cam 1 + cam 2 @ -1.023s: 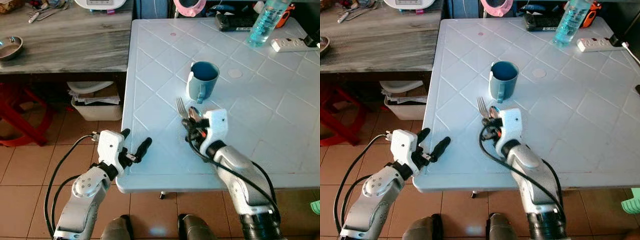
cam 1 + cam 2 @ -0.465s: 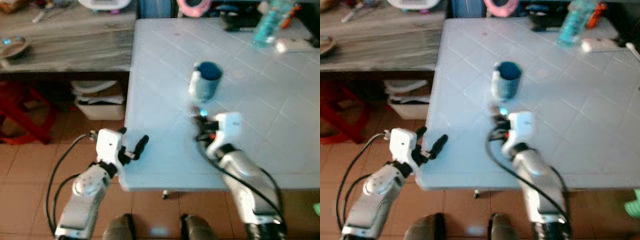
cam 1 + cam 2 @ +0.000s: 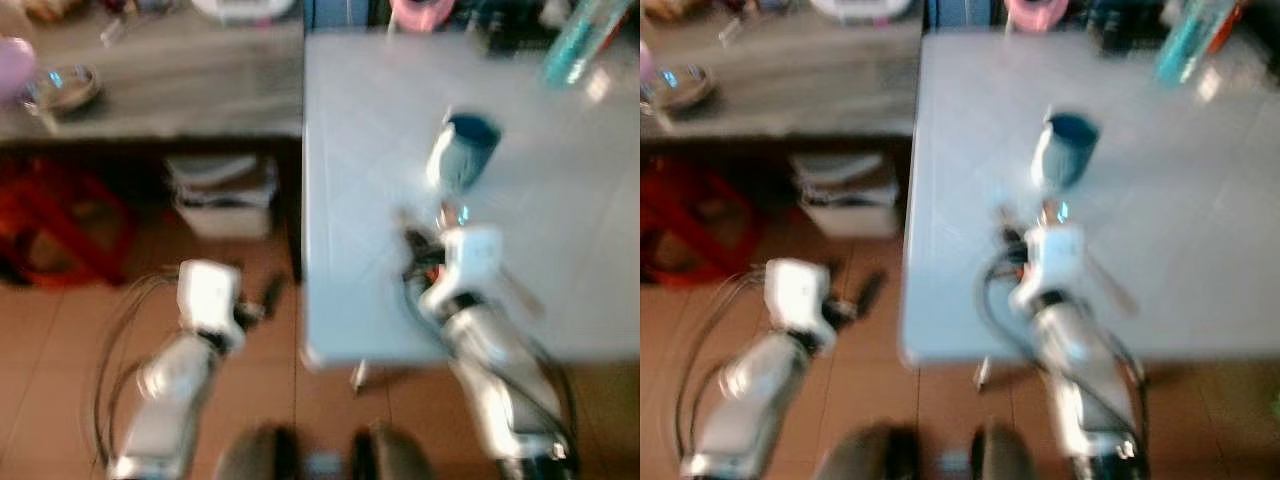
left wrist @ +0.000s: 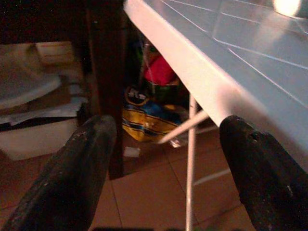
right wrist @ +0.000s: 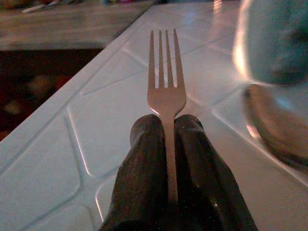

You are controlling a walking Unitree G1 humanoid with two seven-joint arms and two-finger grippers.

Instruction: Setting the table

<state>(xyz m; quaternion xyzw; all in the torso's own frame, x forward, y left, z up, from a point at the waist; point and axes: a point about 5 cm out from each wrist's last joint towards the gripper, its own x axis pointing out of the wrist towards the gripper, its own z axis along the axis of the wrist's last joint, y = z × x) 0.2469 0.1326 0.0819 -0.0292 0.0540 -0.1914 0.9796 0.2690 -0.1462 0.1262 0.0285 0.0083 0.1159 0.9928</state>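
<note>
At far left a grey counter [image 3: 150,95] carries a small metal bowl [image 3: 62,88]. The left gripper [image 4: 163,159] hangs off the left edge of the white desk [image 3: 380,180] over the tiled floor [image 3: 60,360], its fingers [image 4: 72,163] spread wide and released. Over the desk, the right gripper [image 5: 166,159] has its fingers clenched on a fork [image 5: 166,91], tines pointing forward. Just beyond stands a blue mug [image 3: 462,152], with what may be a spoon [image 5: 274,125] beside it, though blurred

A metal bowl [image 3: 62,88] is seen on the wooden side counter [image 3: 180,90]; beneath it a white bin [image 3: 225,195] and a red stool [image 3: 55,215] are set on the tiled floor [image 3: 60,380].
</note>
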